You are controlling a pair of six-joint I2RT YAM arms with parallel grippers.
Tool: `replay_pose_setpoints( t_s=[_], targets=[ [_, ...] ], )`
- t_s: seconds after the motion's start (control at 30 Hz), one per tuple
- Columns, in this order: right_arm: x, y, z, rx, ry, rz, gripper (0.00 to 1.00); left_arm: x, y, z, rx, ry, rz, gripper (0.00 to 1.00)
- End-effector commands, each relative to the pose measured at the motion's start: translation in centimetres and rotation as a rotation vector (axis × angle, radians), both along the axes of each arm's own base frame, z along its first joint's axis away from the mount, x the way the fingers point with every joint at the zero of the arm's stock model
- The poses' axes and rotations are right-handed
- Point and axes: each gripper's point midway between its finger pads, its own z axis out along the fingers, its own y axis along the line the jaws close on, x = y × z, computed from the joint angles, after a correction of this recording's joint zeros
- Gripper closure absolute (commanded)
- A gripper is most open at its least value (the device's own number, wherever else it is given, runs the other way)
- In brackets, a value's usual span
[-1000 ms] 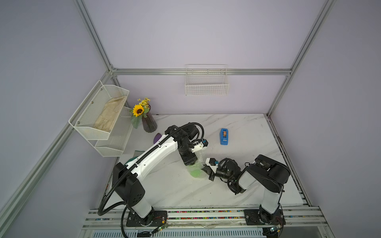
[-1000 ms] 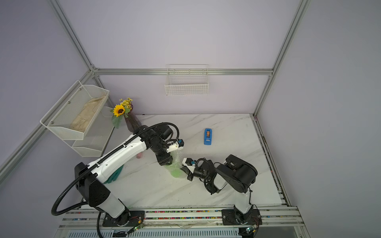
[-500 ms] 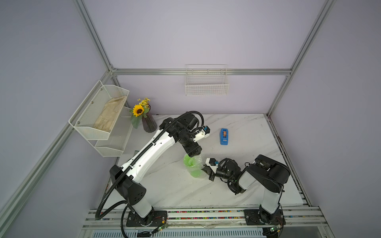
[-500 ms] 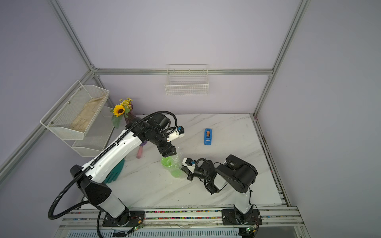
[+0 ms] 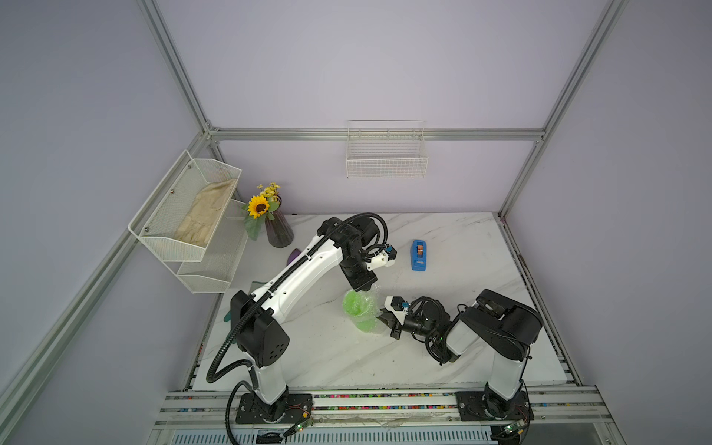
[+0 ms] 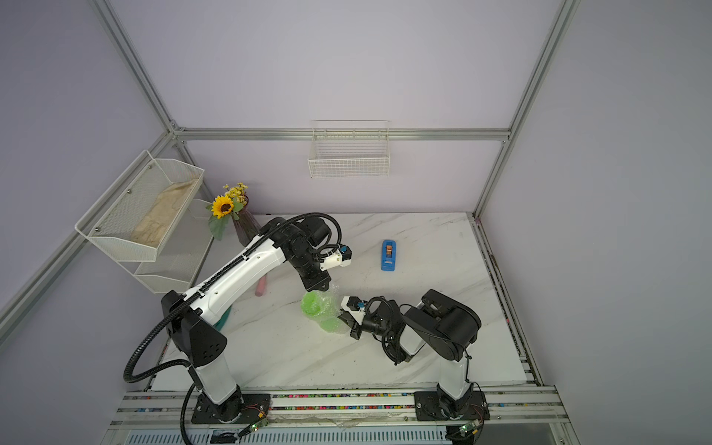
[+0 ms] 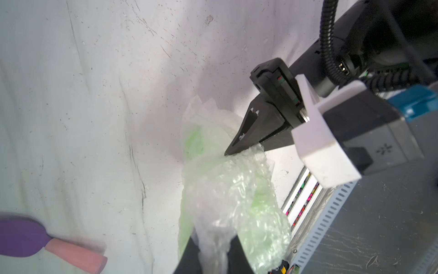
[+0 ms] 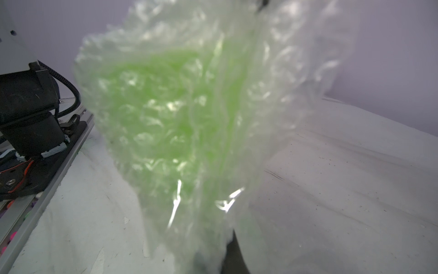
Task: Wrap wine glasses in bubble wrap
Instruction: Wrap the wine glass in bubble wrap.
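Note:
The lime-green wine glass (image 5: 353, 304) (image 6: 312, 304) stands upright on the marble table, swathed in bubble wrap (image 5: 369, 325) (image 7: 225, 189). My left gripper (image 5: 366, 289) (image 6: 323, 287) points down at the bundle's far side. In the left wrist view the left gripper (image 7: 213, 258) is shut on a bunched fold of the wrap. My right gripper (image 5: 381, 316) (image 7: 227, 153) comes in low from the right, shut on the wrap. In the right wrist view the bubble wrap (image 8: 284, 71) and the green glass (image 8: 161, 106) fill the picture and mostly hide the right gripper (image 8: 220, 258).
A blue tape dispenser (image 5: 418, 255) stands behind the bundle. A purple vase with a sunflower (image 5: 278, 231) and white mesh shelves (image 5: 185, 215) are at the back left, a wire basket (image 5: 386, 154) on the back wall. A purple-and-pink tool (image 6: 261, 287) lies under the left arm.
My left gripper closed on a fold of the wrap. More of the green glass shows. The right arm has stayed put.

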Motion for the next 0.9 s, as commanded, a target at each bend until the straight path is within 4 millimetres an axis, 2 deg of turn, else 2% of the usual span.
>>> replay_pose_setpoints(
  t_s=[0.0,0.07,0.17,0.2,0.33,0.47,0.5,0.6,0.7,0.87],
  targets=[
    [0.6,-0.4,0.2,0.031,0.034,-0.029,1.00,-1.4,1.9,1.7,0.007,-0.040,0.013,0.88],
    [1.1,-0.7,-0.1,0.038,0.071,-0.041,1.00,-1.6,2.4,1.1,0.026,-0.045,0.017,0.87],
    [1.4,-0.9,-0.4,0.049,0.115,-0.049,1.00,-1.5,3.1,0.2,0.053,-0.061,0.039,0.77],
    [1.5,-1.0,-0.4,0.052,0.125,-0.051,1.00,-1.3,3.2,-0.1,0.061,-0.070,0.048,0.69],
    [1.3,-0.9,-0.7,0.053,0.152,-0.040,1.00,0.1,3.1,-0.6,0.079,-0.142,0.080,0.57],
    [1.3,-0.9,-0.9,0.051,0.161,-0.038,1.00,0.7,2.1,0.6,0.045,-0.179,0.072,0.71],
    [1.3,-0.9,-0.9,0.051,0.161,-0.037,1.00,0.5,1.9,0.8,0.033,-0.172,0.061,0.83],
    [1.5,-0.8,-1.0,0.052,0.169,-0.039,1.00,-0.2,1.2,0.7,0.003,-0.146,0.031,0.95],
    [1.9,-1.0,-1.1,0.057,0.179,-0.050,1.00,-1.1,0.8,-0.6,-0.004,-0.084,0.014,1.00],
    [2.1,-1.1,-1.3,0.059,0.194,-0.058,1.00,-2.0,-0.1,-3.9,0.001,0.032,0.002,1.00]
  ],
)
